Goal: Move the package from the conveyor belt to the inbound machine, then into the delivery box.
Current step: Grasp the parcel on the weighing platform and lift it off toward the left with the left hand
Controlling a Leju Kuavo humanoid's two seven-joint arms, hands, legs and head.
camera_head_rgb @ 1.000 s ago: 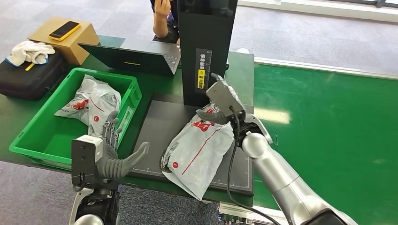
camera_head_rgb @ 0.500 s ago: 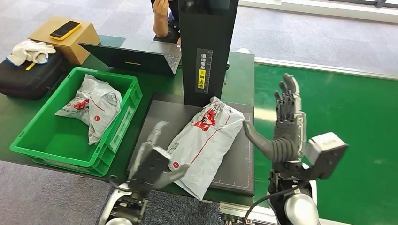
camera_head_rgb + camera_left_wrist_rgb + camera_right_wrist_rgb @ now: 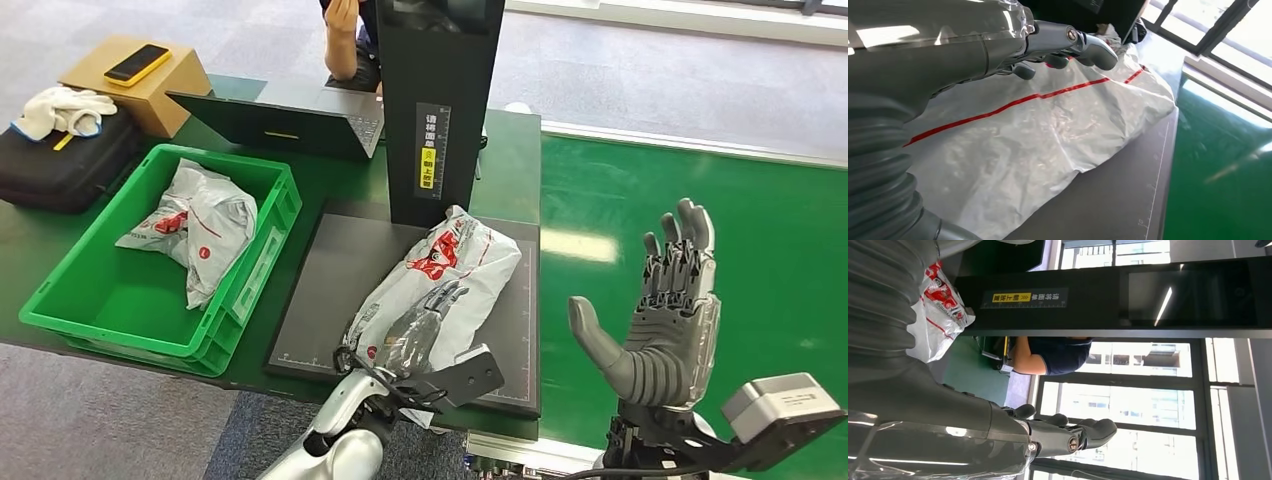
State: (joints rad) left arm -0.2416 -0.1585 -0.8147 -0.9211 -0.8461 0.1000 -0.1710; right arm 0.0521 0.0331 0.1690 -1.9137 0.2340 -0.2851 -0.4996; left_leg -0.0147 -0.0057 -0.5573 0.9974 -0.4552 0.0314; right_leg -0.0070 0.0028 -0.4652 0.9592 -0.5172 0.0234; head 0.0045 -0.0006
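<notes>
The robot's left hand point(image 3: 420, 335) reaches in from the six o'clock edge of the head view, fingers point(image 3: 1095, 46) stretched forward and lying over the near half of the package point(image 3: 440, 290). In the left wrist view the fingers hover at or just above the plastic, uncurled; whether they touch it cannot be told, and nothing is gripped.

The package is a white plastic mailer bag with a thin red stripe and red print. It lies slanted on the dark flat plate of the inbound machine point(image 3: 330, 300), its far end close to the foot of the machine's black upright column point(image 3: 435, 110) at twelve o'clock, its near end hanging slightly past the plate's front edge.

The bag looks soft, crinkled and light, with a loose, slippery skin likely to slide or bunch under a flat press. A grasp would probably hold best around the fuller middle, closing on the contents rather than on the loose film alone.

At nine o'clock stands the green delivery box point(image 3: 70, 300), with another similar bag point(image 3: 200, 225) already in it.

At four o'clock the right hand point(image 3: 665, 320) is raised, fingers pointing up, spread and empty, well apart from the package, above the green conveyor belt point(image 3: 700, 190).
</notes>
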